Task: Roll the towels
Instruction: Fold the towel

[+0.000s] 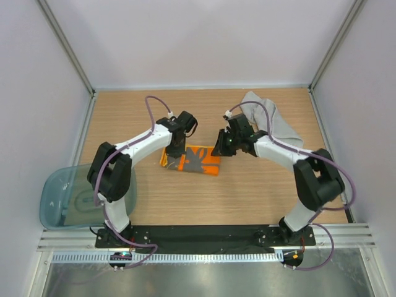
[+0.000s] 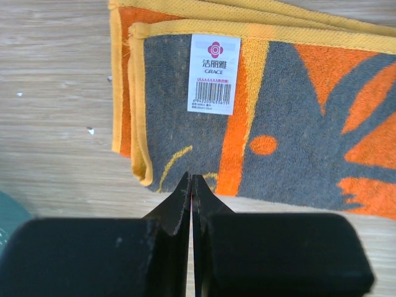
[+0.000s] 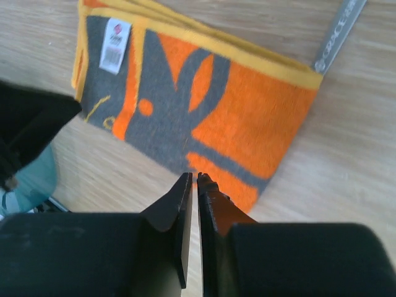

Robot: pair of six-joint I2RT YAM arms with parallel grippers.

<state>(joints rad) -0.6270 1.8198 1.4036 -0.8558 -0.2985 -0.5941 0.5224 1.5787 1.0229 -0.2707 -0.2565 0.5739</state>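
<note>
Grey towel [image 1: 283,125] partly hidden by right arm [image 1: 279,153], teal tub [image 1: 52,189] partly hidden by left arm

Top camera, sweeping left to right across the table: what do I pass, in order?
Translucent teal plastic tub → folded orange-and-grey patterned towel → crumpled light grey towel. The left gripper and right gripper overlap the orange towel's ends, so they are left out.
</note>
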